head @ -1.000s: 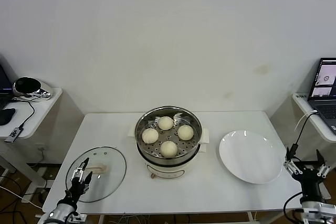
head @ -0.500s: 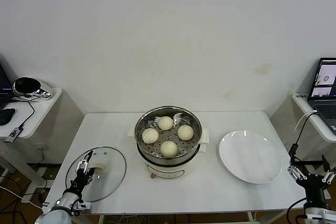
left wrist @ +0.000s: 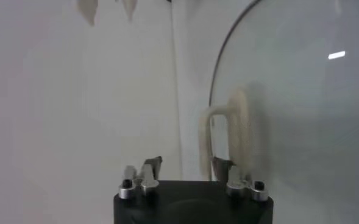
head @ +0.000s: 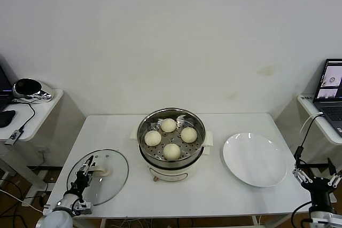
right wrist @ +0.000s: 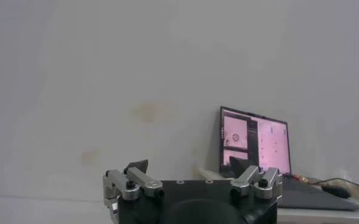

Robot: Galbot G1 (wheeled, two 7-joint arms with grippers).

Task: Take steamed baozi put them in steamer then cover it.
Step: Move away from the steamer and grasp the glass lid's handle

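Left claw [head: 85, 170] is lowered, partly open and closing, toward lid handle [left wrist: 227, 139] | right claw [head: 319, 177] parked, spread | risk: glass lid [head: 107, 174] skids if handle is clipped off-centre

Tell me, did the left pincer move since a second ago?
Yes. The left pincer slid away from the near table edge, over the glass lid by its handle.

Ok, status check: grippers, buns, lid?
Left gripper partly open and closing, at the round glass lid's cream handle. Right gripper open, parked off the table's right edge. Four cream-white buns in the shiny steel steamer, uncovered. Nothing blocking.
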